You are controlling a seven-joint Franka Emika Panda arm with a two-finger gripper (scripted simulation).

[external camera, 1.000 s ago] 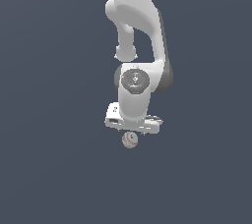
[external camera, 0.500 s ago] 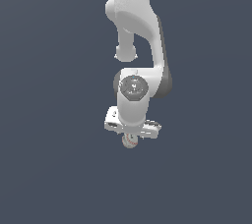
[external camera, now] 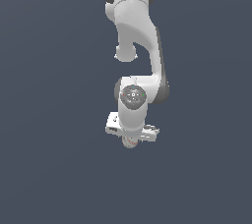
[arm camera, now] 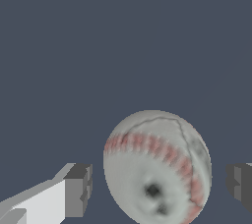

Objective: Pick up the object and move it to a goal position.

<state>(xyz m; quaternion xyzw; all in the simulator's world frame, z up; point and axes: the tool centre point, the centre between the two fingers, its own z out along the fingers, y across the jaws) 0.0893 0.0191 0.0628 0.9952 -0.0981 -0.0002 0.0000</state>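
Grasp step: the claw point(arm camera: 160, 183) straddles the baseball point(arm camera: 157, 169), fingers point(arm camera: 78, 188) apart (gaps both sides). Next, I judge, squeeze shut, then lift.

We observe 1 white arm point(external camera: 135, 36) hanging from the top of the exterior view, bent at the elbow, wrist pointing straight down. The gripper point(external camera: 130, 142) sits at its lowest end. In the wrist view its 2 fingers point(arm camera: 78, 189) stand apart, neither pad touching anything.
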